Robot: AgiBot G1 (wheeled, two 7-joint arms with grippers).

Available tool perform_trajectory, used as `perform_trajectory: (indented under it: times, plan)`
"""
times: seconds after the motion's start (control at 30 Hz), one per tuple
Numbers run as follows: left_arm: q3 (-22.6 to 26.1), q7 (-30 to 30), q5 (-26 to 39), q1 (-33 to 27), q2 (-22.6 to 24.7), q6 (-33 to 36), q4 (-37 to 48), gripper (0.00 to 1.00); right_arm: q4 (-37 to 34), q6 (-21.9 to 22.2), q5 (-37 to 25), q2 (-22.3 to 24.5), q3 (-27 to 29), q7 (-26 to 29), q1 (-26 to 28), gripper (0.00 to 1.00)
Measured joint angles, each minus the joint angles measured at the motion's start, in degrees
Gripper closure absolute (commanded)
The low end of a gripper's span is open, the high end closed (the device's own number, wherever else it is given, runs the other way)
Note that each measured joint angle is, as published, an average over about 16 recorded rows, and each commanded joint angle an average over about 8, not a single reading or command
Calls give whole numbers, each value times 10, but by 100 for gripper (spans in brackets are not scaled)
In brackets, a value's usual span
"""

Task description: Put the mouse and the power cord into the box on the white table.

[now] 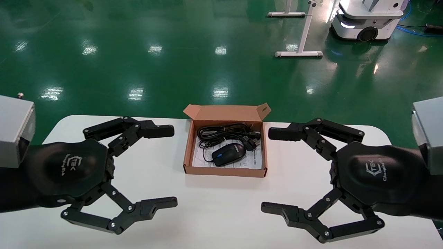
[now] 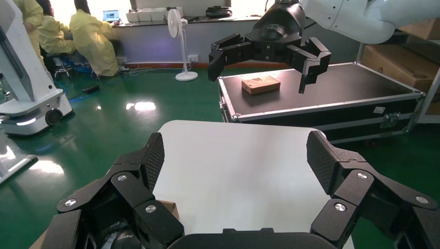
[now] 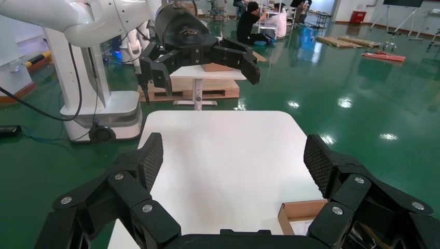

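Mouse (image 1: 228,154) and coiled power cord (image 1: 225,134) lie inside the open box (image 1: 225,171), mid white table (image 1: 221,214), flap up.

A robotics test hall with a glossy green floor

A white table (image 1: 221,207) stands on the painted green floor (image 1: 138,52), with a wheeled white robot base (image 1: 363,24) parked beyond it. Workers in yellow coats (image 2: 98,41) sit at a bench with a laptop, beside a pedestal fan (image 2: 179,31) and a black flight case (image 2: 332,98).

head overhead, wrists facing across table (image 1: 221,214)
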Motion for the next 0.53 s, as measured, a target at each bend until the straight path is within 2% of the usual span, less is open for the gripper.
perform_trajectory:
  times: [0.53]
  plan:
    - [0,0,0,0,0,0,0,0,0,0,0,0,0,0,0,0]
